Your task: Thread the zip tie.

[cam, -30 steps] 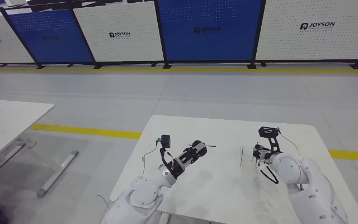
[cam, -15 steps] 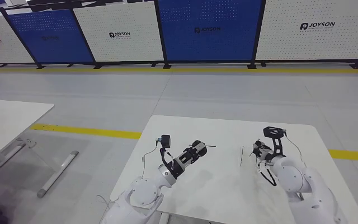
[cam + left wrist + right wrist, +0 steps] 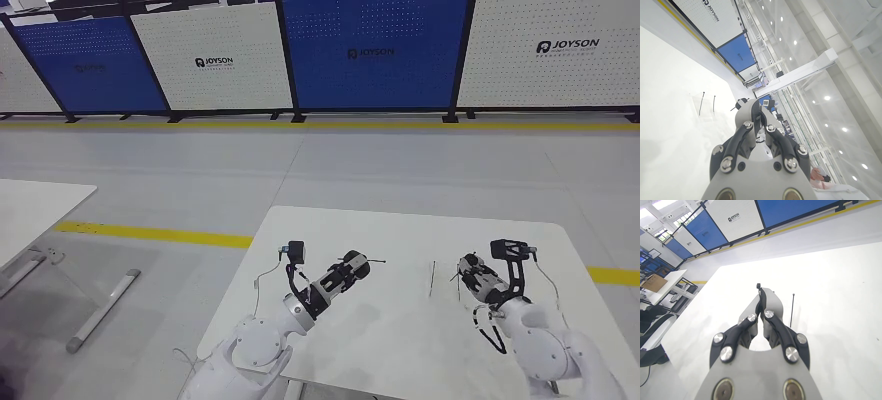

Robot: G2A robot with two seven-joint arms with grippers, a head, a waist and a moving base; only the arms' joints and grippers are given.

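Right hand [image 3: 464, 266]: sits slightly farther right over the white rectangular desk [image 3: 400, 230] than a second ago, with the black wrist bracket [image 3: 510, 248] behind it swung out to the right. Left hand [image 3: 358, 262]: keeps the same spot on the left half of the desk, no shift across that second. Same for the loose tie on the desk: lies exactly where it lay.

Clamped fully shut in the right hand: a thin black plastic zip tie [image 3: 758, 286], pinched edge-on between the dark pads [image 3: 763, 298]. Pokes its small square head just past the fingertips; shows some of its strap along the edge of the fingers. Hangs over the right half of the desk.

Left hand also pressed shut, on a thin black strip [image 3: 376, 262] that juts from the fingertips toward the right. Cannot tell head from tail on it.

Between the two hands, nearer the right one: another straight black zip tie [image 3: 432, 278], flat on the desk. Runs near to far, small head at the far end, and touches neither hand.
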